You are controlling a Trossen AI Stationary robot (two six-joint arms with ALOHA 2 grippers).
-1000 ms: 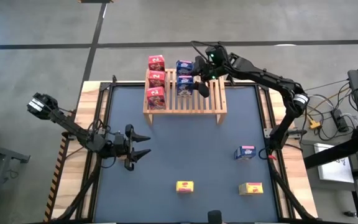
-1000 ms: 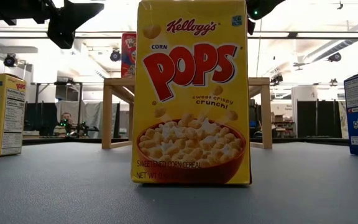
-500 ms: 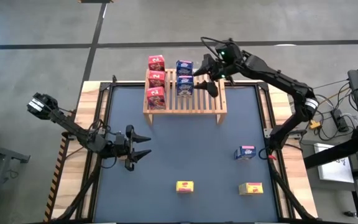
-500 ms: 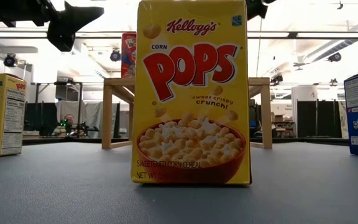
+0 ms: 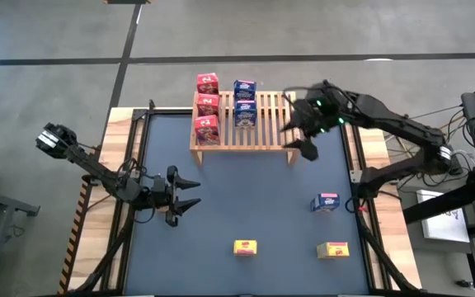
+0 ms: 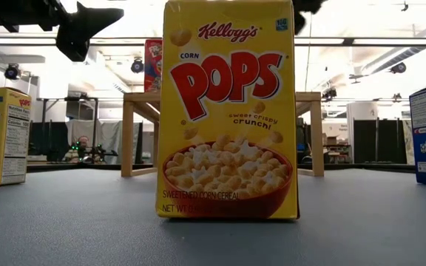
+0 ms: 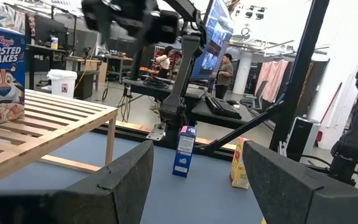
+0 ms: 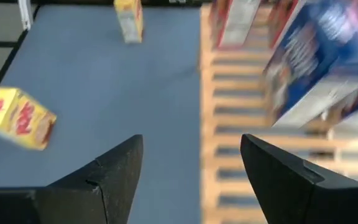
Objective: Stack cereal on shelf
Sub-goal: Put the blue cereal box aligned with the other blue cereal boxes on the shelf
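Shelf: stood at the table's far edge, carrying three red boxes and apparently two blue boxes.
Right gripper: hovered over the shelf's right end, fingers apart, empty.
Left gripper: open, empty, near the table's left side.
Table: held one blue box and two yellow boxes.

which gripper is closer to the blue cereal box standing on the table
The right gripper, open above the shelf's right front corner, is nearer the blue box. The left gripper, open, hangs far across the table.

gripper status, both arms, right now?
Left gripper: open, empty, hovering over the table's left side.
Right gripper: open, empty, above the shelf's right end, beside the blue cereal boxes.
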